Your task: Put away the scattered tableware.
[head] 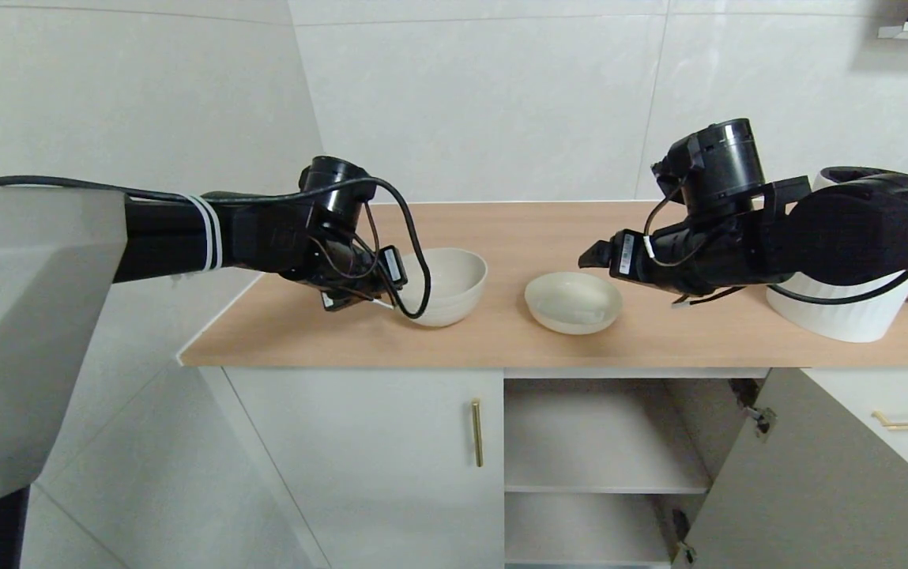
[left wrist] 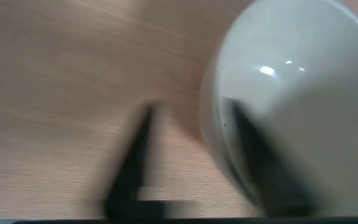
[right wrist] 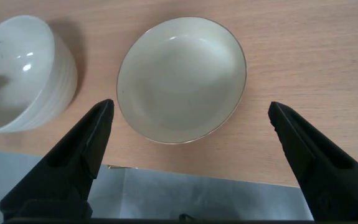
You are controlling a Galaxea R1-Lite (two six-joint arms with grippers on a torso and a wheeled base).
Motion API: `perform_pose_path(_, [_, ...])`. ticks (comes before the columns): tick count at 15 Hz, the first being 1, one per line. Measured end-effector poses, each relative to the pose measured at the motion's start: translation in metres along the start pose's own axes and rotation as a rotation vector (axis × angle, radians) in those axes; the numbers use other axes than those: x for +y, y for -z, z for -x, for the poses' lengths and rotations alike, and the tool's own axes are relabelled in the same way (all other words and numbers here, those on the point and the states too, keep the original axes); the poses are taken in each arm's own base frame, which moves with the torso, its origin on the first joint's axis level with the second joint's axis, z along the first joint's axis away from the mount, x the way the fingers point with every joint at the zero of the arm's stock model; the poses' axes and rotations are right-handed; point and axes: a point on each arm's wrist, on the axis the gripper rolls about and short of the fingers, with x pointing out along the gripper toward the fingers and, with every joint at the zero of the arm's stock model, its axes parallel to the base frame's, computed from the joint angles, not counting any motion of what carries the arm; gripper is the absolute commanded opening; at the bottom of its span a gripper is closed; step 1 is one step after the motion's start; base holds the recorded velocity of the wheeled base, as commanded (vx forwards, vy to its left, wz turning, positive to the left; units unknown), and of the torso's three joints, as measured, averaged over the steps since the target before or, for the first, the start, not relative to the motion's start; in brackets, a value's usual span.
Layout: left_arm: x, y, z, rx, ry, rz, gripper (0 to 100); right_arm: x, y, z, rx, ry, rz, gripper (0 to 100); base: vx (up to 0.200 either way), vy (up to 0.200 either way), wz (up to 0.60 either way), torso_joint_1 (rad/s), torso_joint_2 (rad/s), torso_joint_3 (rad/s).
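Observation:
A deep white bowl (head: 446,286) stands on the wooden counter (head: 517,229), left of centre. My left gripper (head: 397,295) is at its left rim. In the left wrist view that gripper (left wrist: 191,111) is open and straddles the rim of the deep bowl (left wrist: 297,81): one finger (left wrist: 135,165) is outside the wall, the other inside. A shallow cream bowl (head: 574,301) lies to the right. My right gripper (head: 594,256) hovers just above its right side, open, with its fingers (right wrist: 94,134) spread narrower than the shallow bowl (right wrist: 182,81) and nothing held.
A white ribbed pot (head: 845,308) stands on the counter's right, behind my right arm. Below the counter a cupboard is open, with bare shelves (head: 596,442) and its door (head: 801,474) swung out right. A closed door with a gold handle (head: 477,432) is to the left. The counter ends at left (head: 185,359).

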Motion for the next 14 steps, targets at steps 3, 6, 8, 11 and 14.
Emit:
perform_pose_path(3, [0.000, -0.003, 0.007, -0.023, -0.018, 0.006, 0, 0.000, 0.000, 0.000, 0.000, 0.001, -0.001, 100, 0.000, 0.000, 0.00, 0.000, 0.00, 0.000])
perform_pose_path(6, [0.003, -0.005, 0.027, -0.056, -0.045, 0.008, 0, -0.001, 0.000, -0.002, 0.001, 0.004, 0.002, 100, 0.000, 0.000, 0.00, 0.000, 0.00, 0.000])
perform_pose_path(8, [0.006, -0.004, 0.047, -0.060, -0.043, 0.008, 0, -0.003, 0.003, -0.009, 0.011, 0.022, 0.013, 100, 0.000, 0.000, 0.00, 0.000, 0.00, 0.000])
perform_pose_path(11, [0.005, -0.001, 0.080, -0.120, 0.010, 0.003, 0, -0.010, 0.009, -0.035, 0.018, 0.106, 0.034, 100, 0.000, 0.000, 0.00, 0.000, 0.00, 0.000])
perform_pose_path(14, [0.002, 0.003, 0.101, -0.148, 0.047, -0.006, 0, -0.016, 0.014, -0.054, 0.035, 0.143, 0.050, 100, 0.000, 0.000, 0.00, 0.000, 0.00, 0.000])
